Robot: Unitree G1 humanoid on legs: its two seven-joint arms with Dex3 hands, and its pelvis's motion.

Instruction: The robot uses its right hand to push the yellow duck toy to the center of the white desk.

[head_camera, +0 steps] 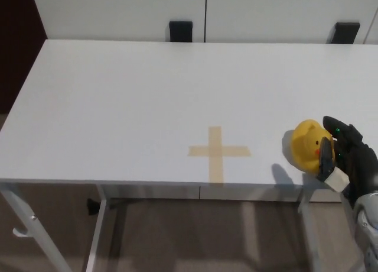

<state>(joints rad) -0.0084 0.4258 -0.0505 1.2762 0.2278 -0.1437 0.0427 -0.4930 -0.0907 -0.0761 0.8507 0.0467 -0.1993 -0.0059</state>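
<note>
The right hand, fingers spread and gripping nothing, pressed against the yellow duck toy near the surface's front right edge. The duck sat short of the tape cross marking the centre, so most of the push seemingly remained.

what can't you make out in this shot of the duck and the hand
- Head view: right hand covers the right side of the duck; whether it grips or only touches is unclear.
- Left hand: out of frame.
- Desk: right end cut off by the picture edge.
</note>
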